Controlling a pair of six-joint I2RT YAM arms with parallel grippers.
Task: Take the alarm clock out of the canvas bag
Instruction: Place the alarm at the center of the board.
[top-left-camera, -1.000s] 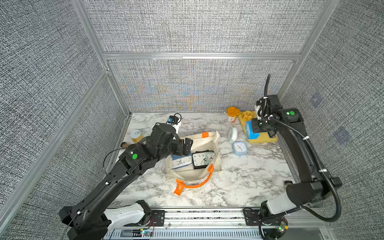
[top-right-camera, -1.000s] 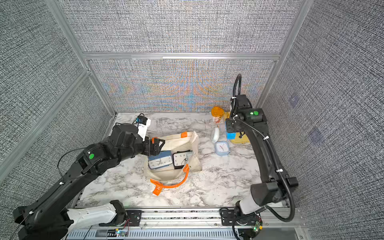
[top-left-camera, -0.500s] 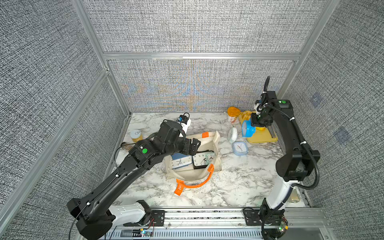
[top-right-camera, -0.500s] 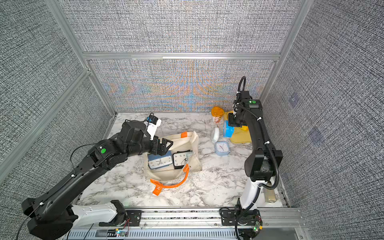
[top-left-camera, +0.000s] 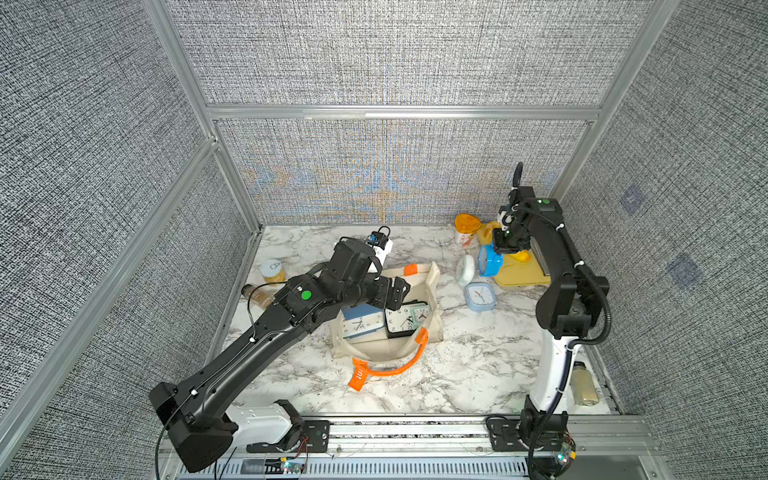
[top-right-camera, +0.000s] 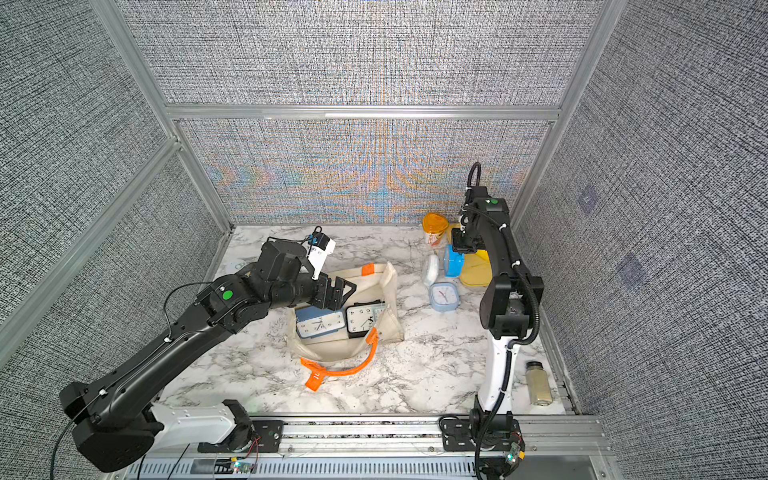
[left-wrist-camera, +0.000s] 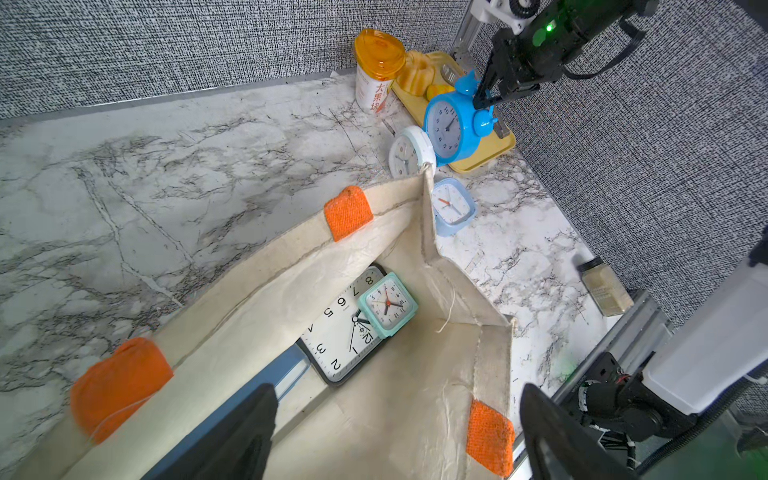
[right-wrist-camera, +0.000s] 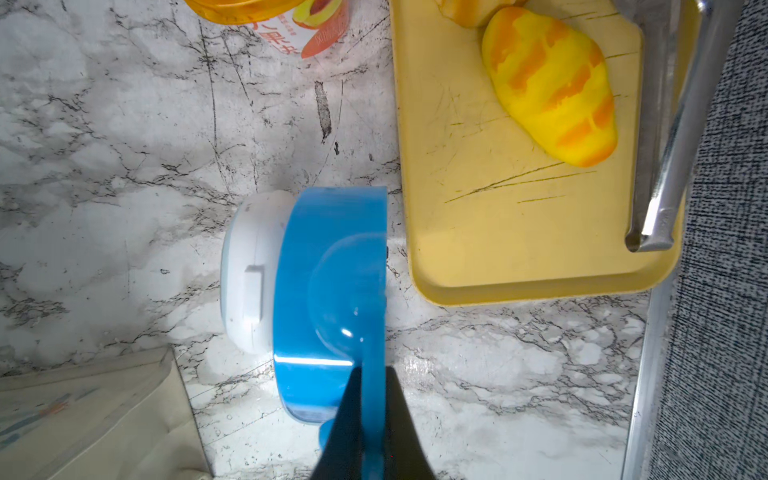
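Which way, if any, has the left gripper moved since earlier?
Yes. The left gripper has moved rightward in a top view, farther across the mouth of the canvas bag.

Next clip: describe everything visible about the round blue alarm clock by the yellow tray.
The round blue alarm clock looks like glossy plastic: pale dial, dark numerals and hands, two small bells, a thin top handle. It is upright, and the right gripper is shut on that handle. It sits close between the white round clock and the yellow tray; whether it rests on the marble table cannot be told.
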